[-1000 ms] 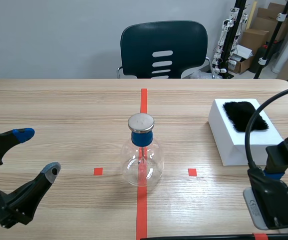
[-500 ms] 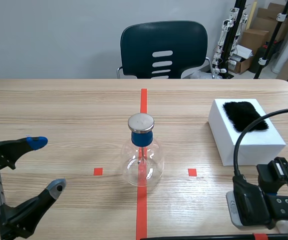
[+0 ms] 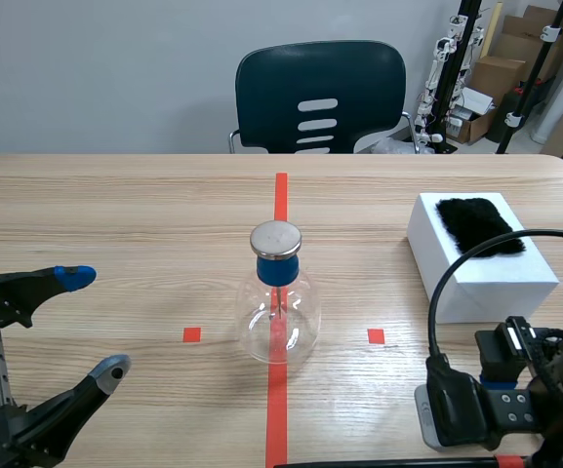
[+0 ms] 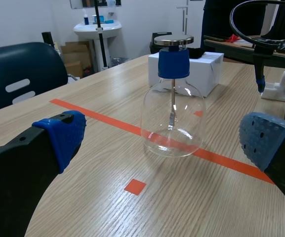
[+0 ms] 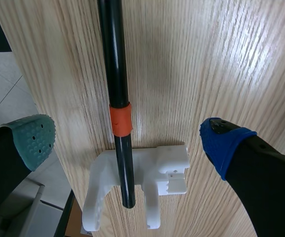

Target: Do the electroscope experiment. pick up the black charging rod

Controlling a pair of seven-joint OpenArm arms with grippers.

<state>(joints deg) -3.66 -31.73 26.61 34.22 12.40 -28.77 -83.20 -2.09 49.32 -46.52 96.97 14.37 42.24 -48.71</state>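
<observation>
The black charging rod [image 5: 113, 74] with an orange band [image 5: 120, 121] lies along the table's near edge, its end resting in a white holder [image 5: 137, 190]. My right gripper [image 5: 127, 140] hangs open above it, the rod running between the green pad [image 5: 31, 138] and the blue pad [image 5: 223, 140] without touching either. In the scene view the rod [image 3: 388, 461] is a thin line at the near edge under the right arm [image 3: 496, 409]. My left gripper [image 3: 94, 322] stands open at the near left, holding nothing.
The glass electroscope flask [image 3: 277, 307] with a blue collar and metal disc stands mid-table on the red tape line, ahead of the left gripper [image 4: 163, 137]. A white box [image 3: 491, 278] topped with black fur [image 3: 478, 226] sits at the right. A dark chair [image 3: 320, 93] stands behind the table.
The right arm has come down and shifted left, toward the rod at the near edge. The left gripper moved slightly to the right and lower, still open.
</observation>
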